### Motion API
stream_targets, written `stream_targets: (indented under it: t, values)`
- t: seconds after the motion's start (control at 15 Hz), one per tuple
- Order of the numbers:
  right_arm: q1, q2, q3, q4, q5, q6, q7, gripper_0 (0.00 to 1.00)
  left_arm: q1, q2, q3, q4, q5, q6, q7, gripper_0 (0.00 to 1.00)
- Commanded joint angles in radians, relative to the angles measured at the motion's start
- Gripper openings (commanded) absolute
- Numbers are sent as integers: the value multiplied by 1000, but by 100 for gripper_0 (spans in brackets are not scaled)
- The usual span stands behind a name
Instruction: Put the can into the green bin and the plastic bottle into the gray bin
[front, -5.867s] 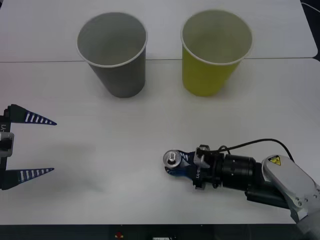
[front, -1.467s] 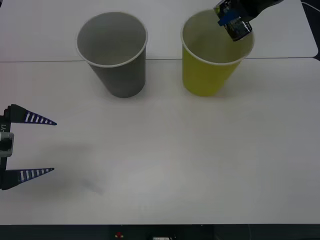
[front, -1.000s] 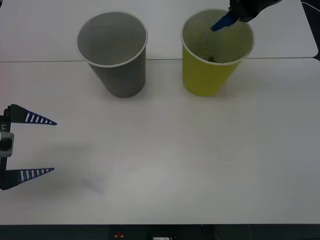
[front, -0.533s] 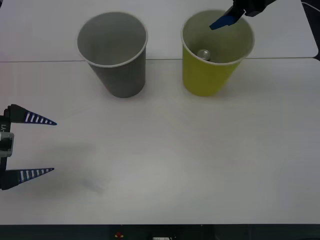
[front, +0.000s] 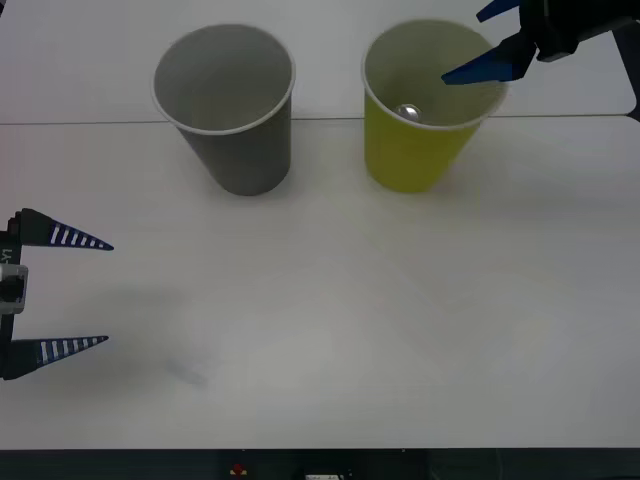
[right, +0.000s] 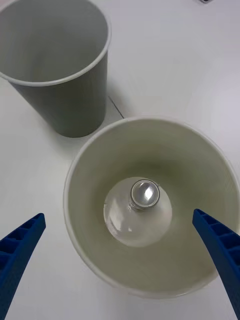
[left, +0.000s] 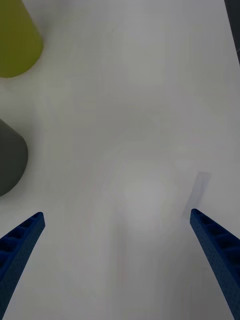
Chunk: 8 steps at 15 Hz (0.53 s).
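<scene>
At the left edge of the table (front: 320, 330) the left gripper (front: 60, 293) waits low over the bare top, fingers spread wide and holding nothing. Toward the far edge stands the gray bin (front: 226, 105), upright and empty — no plastic bottle can be seen anywhere on the table. Just beside it to the right stands the green bin (front: 428, 110), and the can (right: 145, 193) rests upright on its floor, silver top showing. So the can's half looks done. The sensible move now is to lift the right arm straight up and clear of the rim before swinging away — a sideways drag could tip the light bin. The right gripper (front: 495, 45) hangs above the bin's right rim, fingers wide apart and empty.
</scene>
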Motion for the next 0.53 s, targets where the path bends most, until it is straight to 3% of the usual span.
stream_targets:
  t: [0.07, 0.53]
  values:
    - [74, -38, -38, -4, -125, 1, 136, 100, 0, 0, 0, 0, 0, 0, 0, 100]
    - [295, -84, -145, -39, -289, 1, 460, 100, 0, 0, 0, 0, 0, 0, 0, 100]
